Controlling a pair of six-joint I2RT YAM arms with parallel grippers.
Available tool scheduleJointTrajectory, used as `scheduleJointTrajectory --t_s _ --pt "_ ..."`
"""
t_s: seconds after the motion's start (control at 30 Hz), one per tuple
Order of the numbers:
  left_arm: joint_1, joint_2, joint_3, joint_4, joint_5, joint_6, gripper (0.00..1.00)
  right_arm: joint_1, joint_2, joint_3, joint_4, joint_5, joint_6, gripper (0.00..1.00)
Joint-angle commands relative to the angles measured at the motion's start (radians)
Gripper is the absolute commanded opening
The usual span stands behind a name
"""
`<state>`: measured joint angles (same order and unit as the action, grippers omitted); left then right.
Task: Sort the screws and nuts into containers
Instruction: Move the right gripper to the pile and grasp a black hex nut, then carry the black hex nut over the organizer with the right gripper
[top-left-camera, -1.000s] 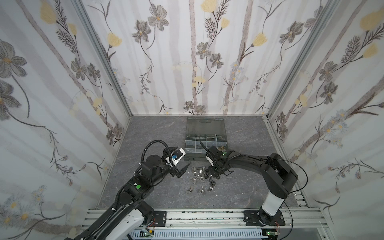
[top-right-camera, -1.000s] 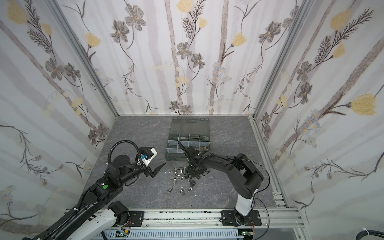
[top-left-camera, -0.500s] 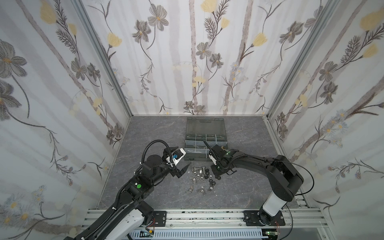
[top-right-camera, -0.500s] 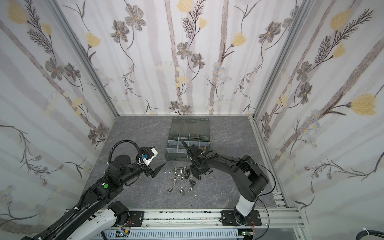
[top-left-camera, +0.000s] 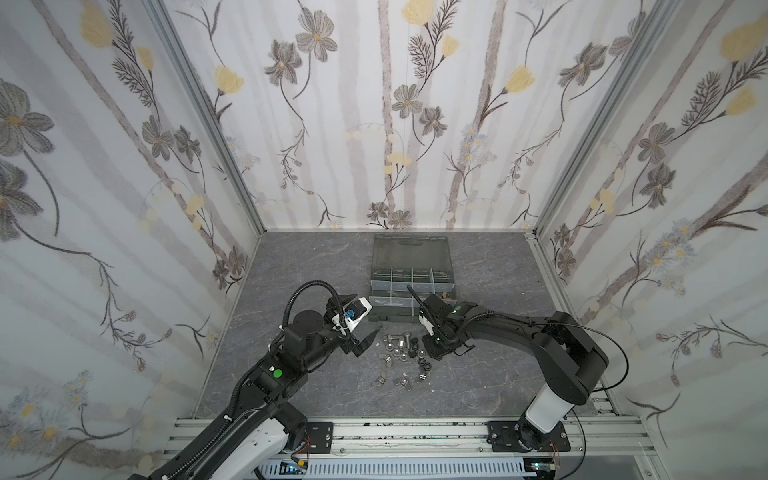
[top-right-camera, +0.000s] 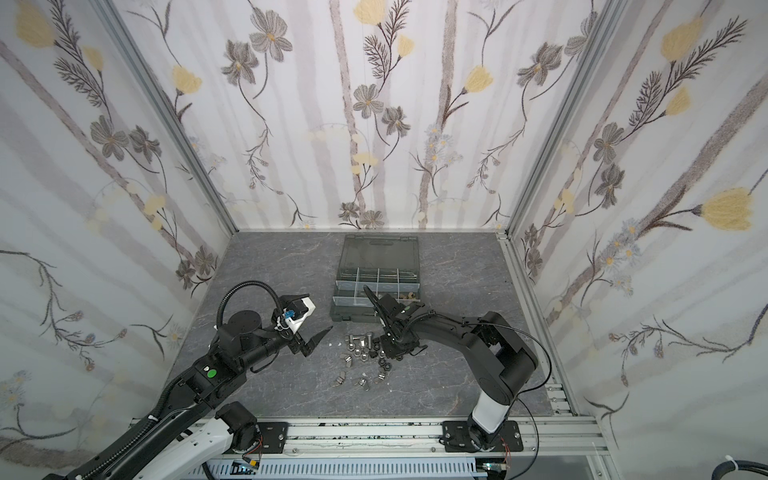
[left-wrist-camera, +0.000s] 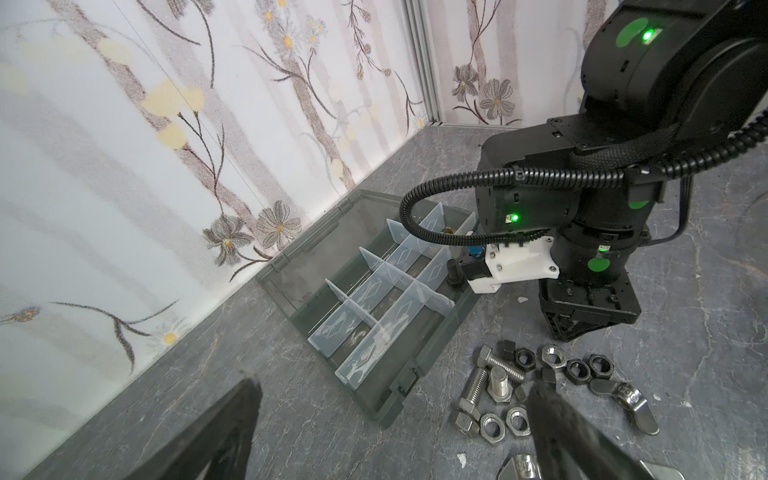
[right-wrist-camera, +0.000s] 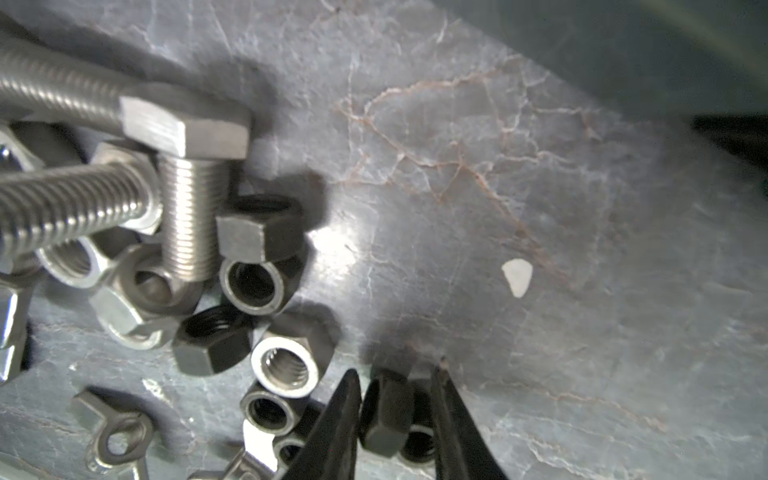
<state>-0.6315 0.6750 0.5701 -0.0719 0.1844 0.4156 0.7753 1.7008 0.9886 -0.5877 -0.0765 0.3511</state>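
Where the grey marbled table runs toward the flowered back wall, a dark grey organizer case is laid open, its smoky lid folded flat behind it. The left arm is stretched in from the near left and the right arm is bent in from the near right, both wrists being placed close to a loose pile of hardware just in front of the case. The containers are formed inside the case by translucent dividers; small brass-coloured pieces are seen in one at the right end. The left gripper is held above the table just left of the pile, its fingers spread wide with nothing between them. The right gripper is poised low at the pile's right edge. The screws, silver with hex heads, are laid together on the side of the pile nearest the case. The nuts, silver and black, are scattered beside and in front of them, with winged ones mostly farthest from the case. One black nut is seen between the right fingertips, which are set narrowly apart on either side of it; whether it is actually pinched cannot be told. A white speck is seen on the bare table near it.
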Motion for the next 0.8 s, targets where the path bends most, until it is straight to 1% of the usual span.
scheduleJointTrajectory --t_s 0.0,0.23,0.5,0.67,0.77 --pt "0.000 -0.005 -0.003 0.029 -0.003 0.003 1.00 0.008 -0.004 -0.002 -0.014 -0.008 0.026 0.26" --pt "0.000 -0.011 -0.008 0.033 -0.007 0.003 1.00 0.009 -0.019 0.004 -0.021 0.008 0.030 0.14" --pt "0.000 -0.012 -0.005 0.027 -0.014 0.006 1.00 -0.009 -0.021 0.067 -0.029 0.025 0.013 0.13" --pt "-0.001 -0.012 -0.003 0.027 -0.011 0.008 1.00 -0.060 0.003 0.193 -0.056 0.045 -0.035 0.13" --pt "0.000 -0.014 -0.001 0.025 -0.014 0.009 1.00 -0.117 0.042 0.317 -0.074 0.053 -0.081 0.13"
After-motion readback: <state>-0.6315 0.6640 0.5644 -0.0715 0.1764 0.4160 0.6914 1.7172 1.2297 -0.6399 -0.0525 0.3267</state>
